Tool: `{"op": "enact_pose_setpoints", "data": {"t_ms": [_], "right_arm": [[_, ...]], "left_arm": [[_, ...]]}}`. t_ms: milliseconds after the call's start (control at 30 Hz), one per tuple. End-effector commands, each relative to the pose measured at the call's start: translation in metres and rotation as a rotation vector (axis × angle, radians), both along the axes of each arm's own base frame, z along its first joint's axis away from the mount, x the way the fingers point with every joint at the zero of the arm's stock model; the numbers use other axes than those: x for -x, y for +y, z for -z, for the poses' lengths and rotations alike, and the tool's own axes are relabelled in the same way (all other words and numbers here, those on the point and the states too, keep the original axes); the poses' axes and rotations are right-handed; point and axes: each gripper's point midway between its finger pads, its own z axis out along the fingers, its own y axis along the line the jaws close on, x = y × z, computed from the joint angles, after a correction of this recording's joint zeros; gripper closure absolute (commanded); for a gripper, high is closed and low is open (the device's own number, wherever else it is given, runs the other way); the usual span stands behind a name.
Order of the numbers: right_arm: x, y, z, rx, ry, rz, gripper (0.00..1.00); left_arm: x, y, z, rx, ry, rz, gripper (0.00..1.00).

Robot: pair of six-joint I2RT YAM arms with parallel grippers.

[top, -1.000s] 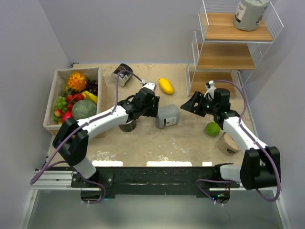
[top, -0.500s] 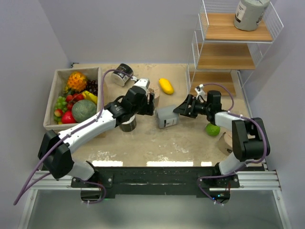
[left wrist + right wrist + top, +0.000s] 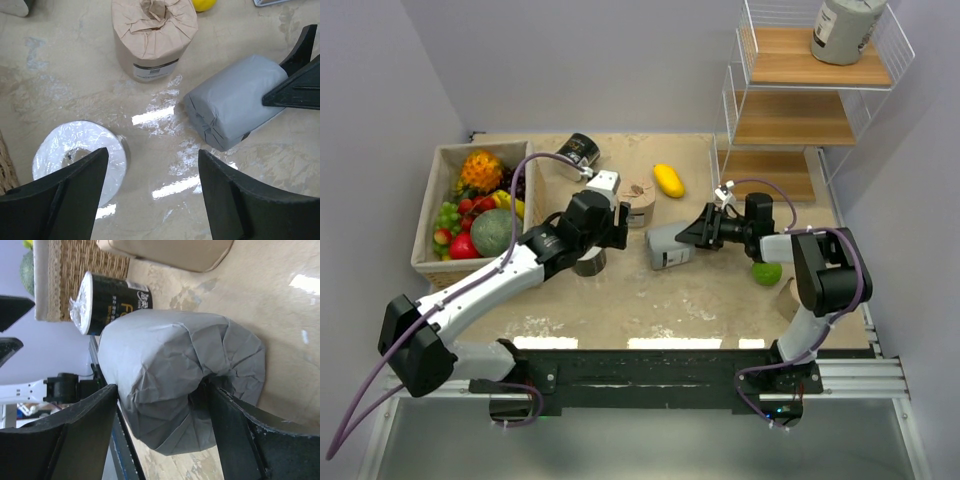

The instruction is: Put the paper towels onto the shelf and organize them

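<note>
A grey paper towel roll (image 3: 663, 247) lies on its side mid-table. My right gripper (image 3: 690, 235) is closing on its right end: one finger (image 3: 240, 440) sits in the end hollow, the other (image 3: 75, 440) against the outer wrap (image 3: 165, 360). My left gripper (image 3: 618, 232) hangs open and empty above the table (image 3: 152, 200), between the grey roll (image 3: 235, 105) and a black roll (image 3: 75, 155). A tan roll (image 3: 640, 200) stands upright just beyond. Another black roll (image 3: 578, 152) lies at the back. One grey roll (image 3: 847, 30) stands on the top board of the shelf (image 3: 790, 120).
A low box of fruit (image 3: 430, 205) stands at the left. A yellow fruit (image 3: 668, 180) lies behind the grey roll and a green fruit (image 3: 767, 270) under my right forearm. Another tan roll (image 3: 788, 300) shows partly at the right edge.
My right gripper has slid left onto the grey roll's end, nudging it slightly left. My left arm has drawn back to the left, uncovering the tan roll, and its jaws have widened.
</note>
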Motion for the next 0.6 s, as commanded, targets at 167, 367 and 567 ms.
{"op": "enact_pose_setpoints", "data": {"t_ms": [167,367,567], "right_arm": [[0.005,0.013,-0.011,0.023,-0.089,-0.072,0.49],[0.016,0.015,-0.02,0.27,-0.173,-0.066,0.53],[0.01,-0.013,-0.037,0.651,-0.178,0.13,0.56]], "left_arm": [[0.0,0.027,-0.015,-0.06,-0.116,-0.035,0.21],[0.0,0.043,-0.021,-0.086,-0.174,-0.073,0.21],[0.006,0.055,-0.026,-0.07,-0.22,-0.097,0.2]]}}
